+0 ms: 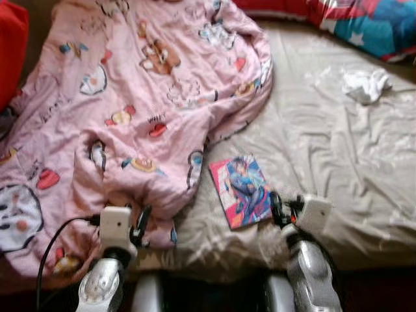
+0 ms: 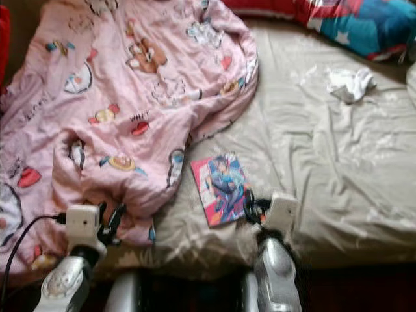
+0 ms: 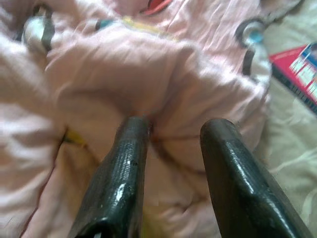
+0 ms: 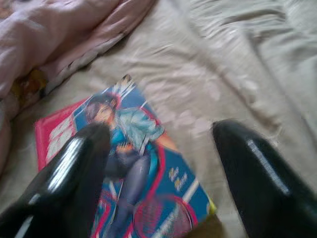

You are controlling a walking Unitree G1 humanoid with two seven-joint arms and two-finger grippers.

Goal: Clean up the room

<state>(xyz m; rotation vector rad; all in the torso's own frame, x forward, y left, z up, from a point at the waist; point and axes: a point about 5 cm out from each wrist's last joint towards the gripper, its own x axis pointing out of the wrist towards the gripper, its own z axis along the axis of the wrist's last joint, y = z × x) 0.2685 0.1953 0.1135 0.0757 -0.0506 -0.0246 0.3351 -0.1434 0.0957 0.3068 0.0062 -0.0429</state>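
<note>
Below me, the bed (image 1: 338, 162) takes up most of the head views, its beige sheet rumpled and bare across the right half of the frame. A pink quilt (image 1: 130, 97) printed with cartoon animals lies heaped over the left half, from the top edge down to the lower left corner, its right hem curling onto the sheet near centre. Along the top right runs a red and blue pillow (image 1: 364, 23), and a red cushion (image 1: 12, 45) sits at the upper left edge. Further down in size, a comic book (image 1: 242, 190) with a pink border and a blue figure on its cover lies flat on the sheet at lower centre, just beside the quilt's hem. A crumpled white cloth (image 1: 366, 84) sits on the sheet in the upper right, well apart from the book. My left gripper (image 1: 140, 227) is at the lower left, over the quilt's near edge; in its wrist view the two fingers (image 3: 124, 168) stand apart, tips against a pink fold, nothing clamped. My right gripper (image 1: 281, 209) is at lower centre-right, right at the book's lower right corner; its wrist view shows the fingers (image 4: 74, 168) spread wide above the cover, one over the book, the other over bare sheet, gripping nothing.
</note>
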